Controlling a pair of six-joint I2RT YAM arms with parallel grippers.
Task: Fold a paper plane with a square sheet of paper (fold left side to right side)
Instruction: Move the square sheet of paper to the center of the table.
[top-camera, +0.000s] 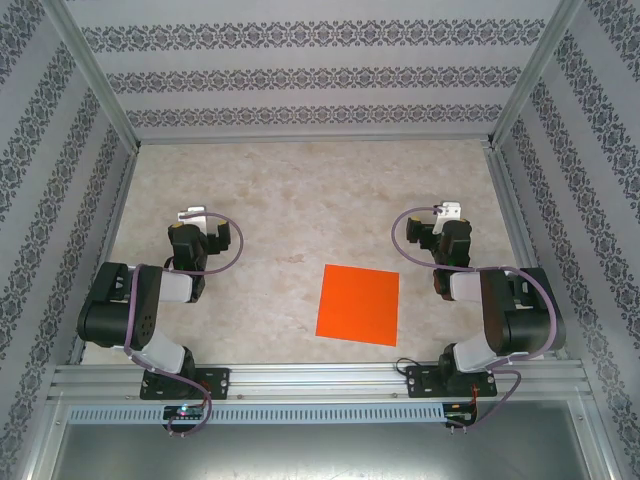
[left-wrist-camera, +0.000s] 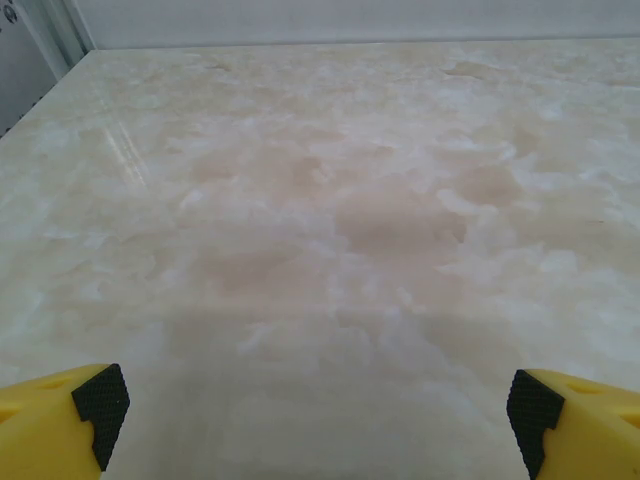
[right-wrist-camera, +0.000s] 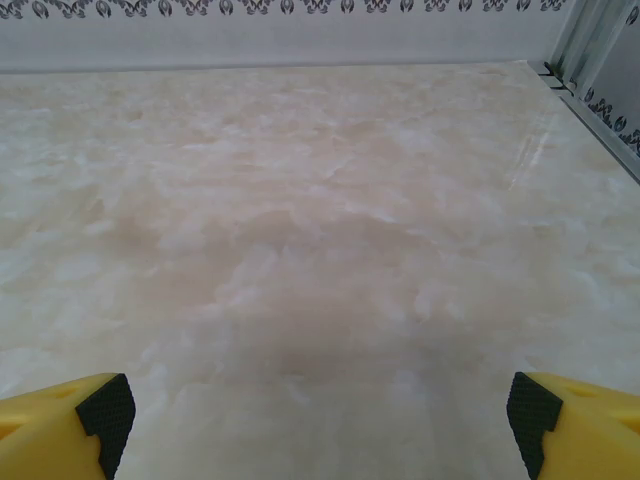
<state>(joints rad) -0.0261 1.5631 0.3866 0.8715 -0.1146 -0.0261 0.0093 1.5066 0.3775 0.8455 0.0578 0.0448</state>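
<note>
**Paper sheet (top-camera: 358, 305) lies flat, first fold not begun**

From above, you find the paper sheet, thin, smooth, bright orange and square, near the front edge of the pale marbled table (top-camera: 300, 190), right of centre, with nothing touching it. The next move, judging by this, is to lift its left edge and carry it over to the right edge.

Left wrist view: the left gripper (left-wrist-camera: 320, 410) has its yellow, black-tipped jaws spread wide and empty over bare table.

Right wrist view: the right gripper (right-wrist-camera: 315, 410) is likewise wide and empty.

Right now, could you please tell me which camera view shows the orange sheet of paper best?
The top external view: the square sheet of paper lies flat, whole and unfolded on the tabletop. Both wrist cameras look out across the tabletop further back, away from the sheet.
</note>
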